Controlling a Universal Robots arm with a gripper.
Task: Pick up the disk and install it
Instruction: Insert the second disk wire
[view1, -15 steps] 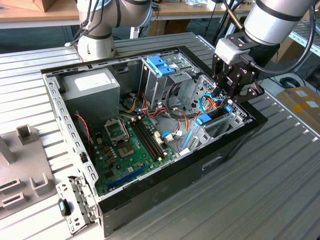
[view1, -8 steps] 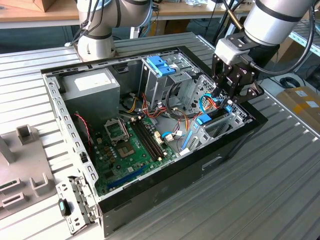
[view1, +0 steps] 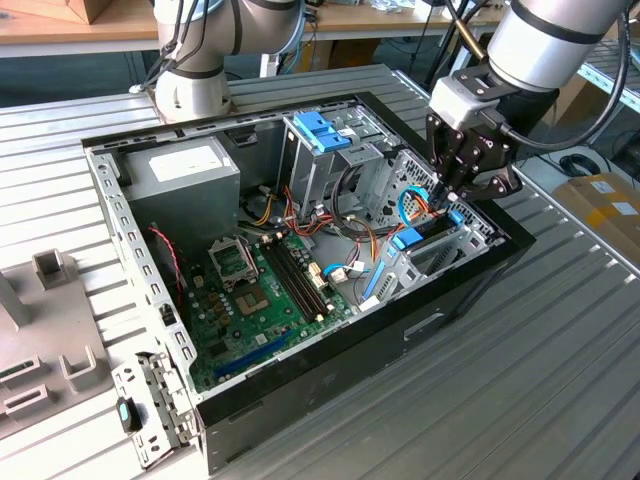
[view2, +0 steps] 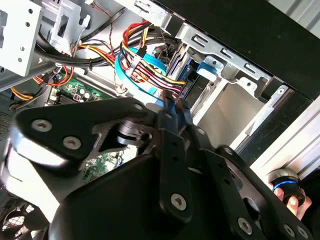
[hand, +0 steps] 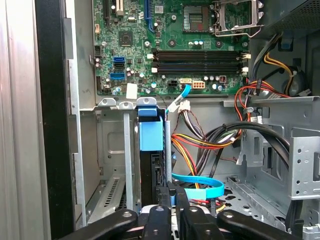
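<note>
My arm (view1: 560, 35) reaches down from the exterior view's top right, bent at the wrist. My black gripper (view1: 443, 196) points straight down. In both wrist views its fingers (hand: 172, 197) look pressed close together, though I can't quite be sure.

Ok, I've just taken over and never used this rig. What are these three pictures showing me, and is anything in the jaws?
The exterior view shows an open computer case lying on a slatted metal table, with one robot arm reaching in from the exterior view's right. Its gripper is down at the drive bay, on the disk, which stands on edge in the bay slot. Both wrist views ride on the arm: the first wrist view looks along the disk toward the motherboard; the second wrist view shows the gripper closed on the disk's blue edge beside the cable bundle.
</note>
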